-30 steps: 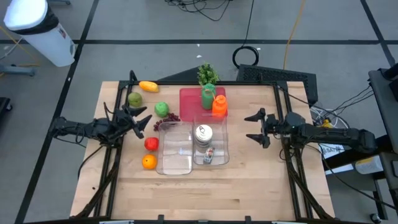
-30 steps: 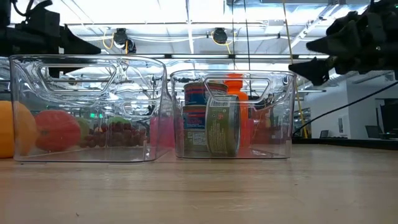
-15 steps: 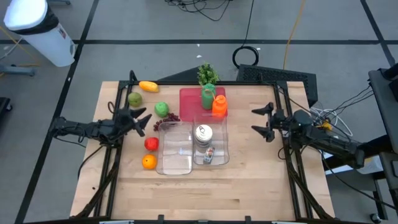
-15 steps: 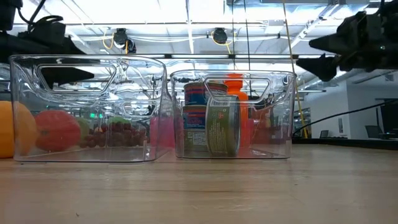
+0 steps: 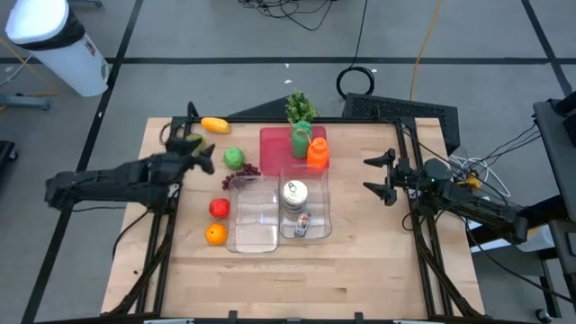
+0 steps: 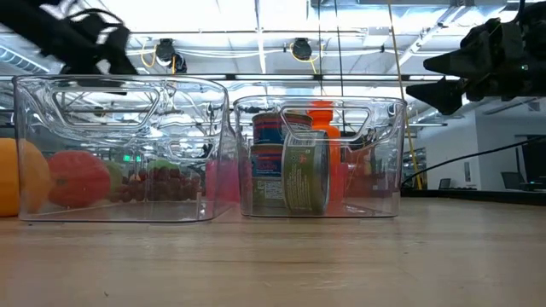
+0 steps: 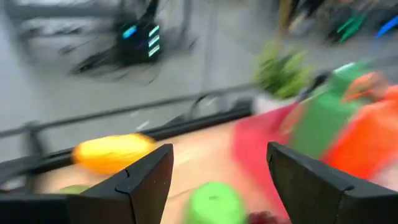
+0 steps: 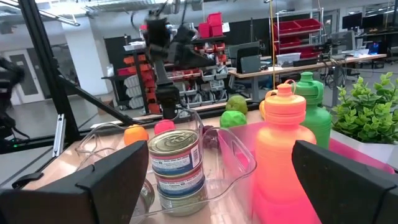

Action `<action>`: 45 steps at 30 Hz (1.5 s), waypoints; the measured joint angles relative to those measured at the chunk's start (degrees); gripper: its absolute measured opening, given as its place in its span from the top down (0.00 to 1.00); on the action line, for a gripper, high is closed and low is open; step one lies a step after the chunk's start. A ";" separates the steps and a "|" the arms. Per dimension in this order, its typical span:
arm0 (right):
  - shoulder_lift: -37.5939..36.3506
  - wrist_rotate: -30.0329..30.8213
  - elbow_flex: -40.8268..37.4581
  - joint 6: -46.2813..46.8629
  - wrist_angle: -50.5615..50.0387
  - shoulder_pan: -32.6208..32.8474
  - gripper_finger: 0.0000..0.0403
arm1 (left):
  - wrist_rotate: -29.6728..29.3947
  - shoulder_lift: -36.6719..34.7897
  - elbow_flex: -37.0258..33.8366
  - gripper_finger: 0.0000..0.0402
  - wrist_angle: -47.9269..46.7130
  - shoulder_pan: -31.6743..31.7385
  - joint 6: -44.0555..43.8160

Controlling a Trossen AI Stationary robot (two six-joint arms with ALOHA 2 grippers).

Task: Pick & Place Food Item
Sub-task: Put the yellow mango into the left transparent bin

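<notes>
Left pincer (image 5: 194, 155) wide, empty, over the worktop's (image 5: 360, 261) far-left fruit; green apple (image 5: 234, 157) just at its 3 o'clock, nearest; right pincer (image 5: 378, 175) wide, idle, well apart at 3 o'clock.

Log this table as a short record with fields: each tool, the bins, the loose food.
left tool: open, empty, beside the green apple
right tool: open, empty, at the table's right side
left bin: empty
right bin: holds stacked cans
loose food: orange, tomato, grapes, mango
</notes>
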 joint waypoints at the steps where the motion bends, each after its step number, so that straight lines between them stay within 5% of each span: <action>1: 0.00 0.02 0.00 0.00 -0.02 0.00 0.07 | 1.27 4.12 3.26 0.32 -3.43 3.01 -0.55; 5: 0.00 0.02 0.00 0.00 -0.01 0.00 0.07 | 7.32 20.35 14.61 0.32 -13.94 17.53 0.37; 10: 0.00 0.04 0.00 0.00 0.00 0.00 0.07 | 28.82 38.35 23.31 0.32 -13.52 36.28 8.49; 15: 0.00 0.04 0.00 0.00 0.00 0.00 0.07 | 34.59 53.38 31.15 0.32 -12.80 46.15 19.56; 19: 0.00 0.05 0.00 0.00 0.00 0.00 0.07 | 41.32 60.59 37.35 0.32 -15.27 48.66 30.70; 28: 0.02 0.05 -0.04 0.00 0.00 0.00 0.07 | 37.99 72.89 50.07 0.32 -19.32 50.38 29.60; 36: 0.02 0.06 -0.04 0.00 0.00 0.02 0.07 | 36.69 79.97 51.08 0.32 -27.79 50.55 28.57; 45: 0.02 0.06 -0.02 0.00 0.00 0.02 0.07 | 45.10 77.96 51.01 0.32 -37.11 48.86 32.47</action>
